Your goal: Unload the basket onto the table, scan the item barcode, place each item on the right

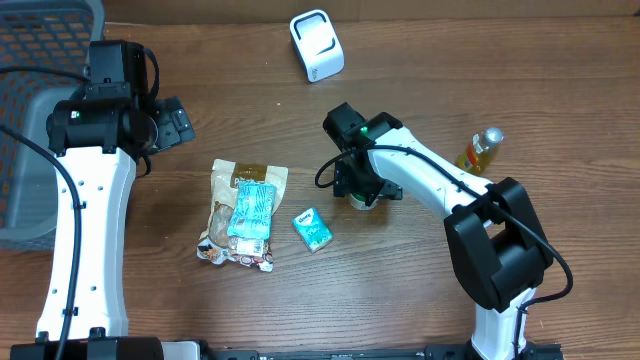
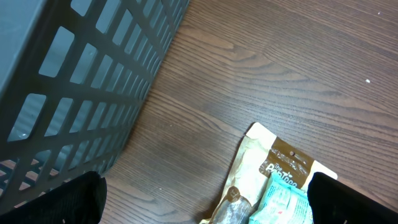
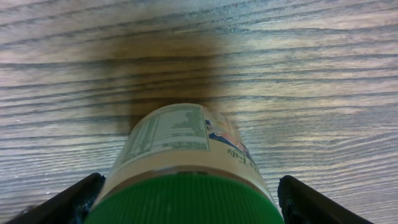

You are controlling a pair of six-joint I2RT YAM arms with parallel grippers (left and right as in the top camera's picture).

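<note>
You see the right gripper (image 3: 186,200) with jaws spread astride the green-capped jar (image 3: 180,134). The left gripper (image 2: 205,200) holds its jaws wide apart near the snack bag (image 2: 264,163).

Both the left pincer (image 2: 202,205) and right pincer (image 3: 186,208) gape wide

Even light, dark shadow behind jar (image 3: 177,134), foreground blurred

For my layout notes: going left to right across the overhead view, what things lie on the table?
Grey basket, brown snack bag, small teal carton, green-lidded jar, yellow bottle.
</note>
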